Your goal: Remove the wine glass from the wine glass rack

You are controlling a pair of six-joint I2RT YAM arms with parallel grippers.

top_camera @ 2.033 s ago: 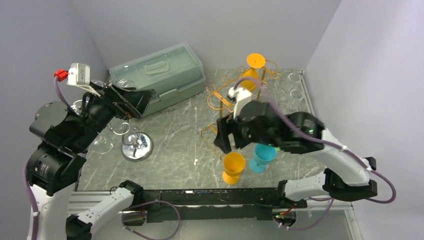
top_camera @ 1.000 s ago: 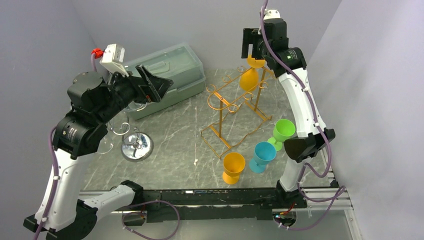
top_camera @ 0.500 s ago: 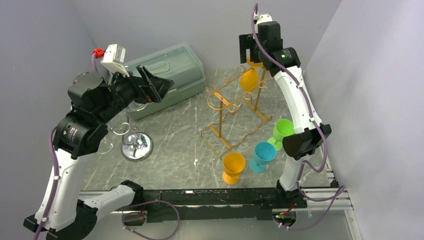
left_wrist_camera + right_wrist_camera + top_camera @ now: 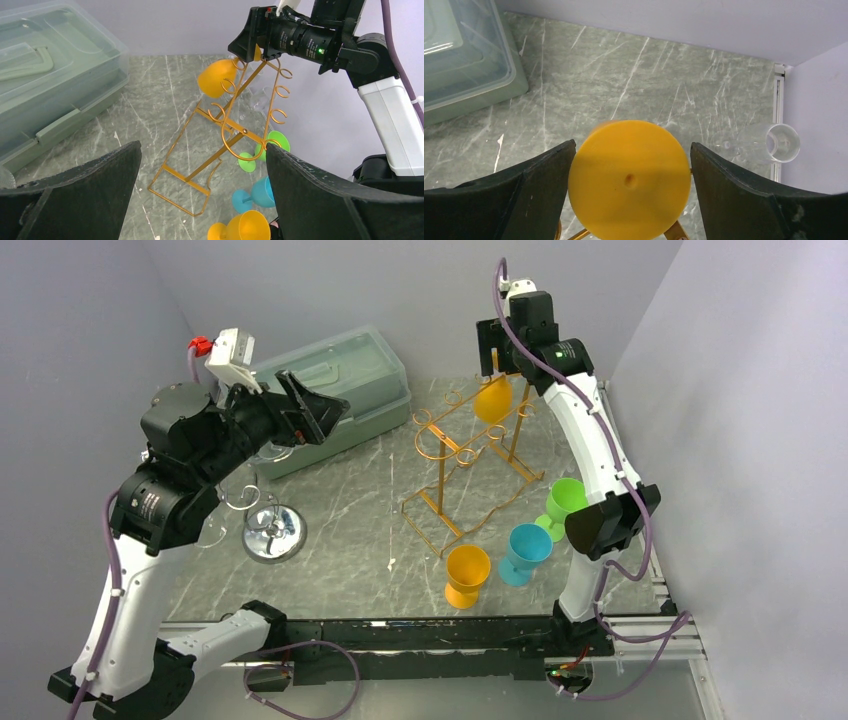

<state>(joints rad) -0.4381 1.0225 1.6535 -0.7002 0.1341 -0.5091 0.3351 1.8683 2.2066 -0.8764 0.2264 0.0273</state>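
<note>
At the left, the left pincer (image 4: 308,412) is held high above the counter (image 4: 350,510), with its jaws spread wide and nothing between them. It appears to be parked there so that its camera looks onto the wine glass rack (image 4: 462,455) while staying clear of the work. A pale green lidded box (image 4: 330,380) and a chrome stand (image 4: 272,532) are set on that side, apart from the rack.

Further right, the wine glass (image 4: 493,400), an orange one, is hung bowl-down from a hook at the rack's far end, foot uppermost. The right pincer (image 4: 503,340) is poised over that foot, released, with its jaws straddling the disc. This is presumably so that the glass can be gripped there and slid off.

Whether the fingers (image 4: 499,200) touch the rim cannot be settled. Stem and hook are hidden beneath the foot in the right wrist view, and from above the foot is covered by the pincer.
</note>
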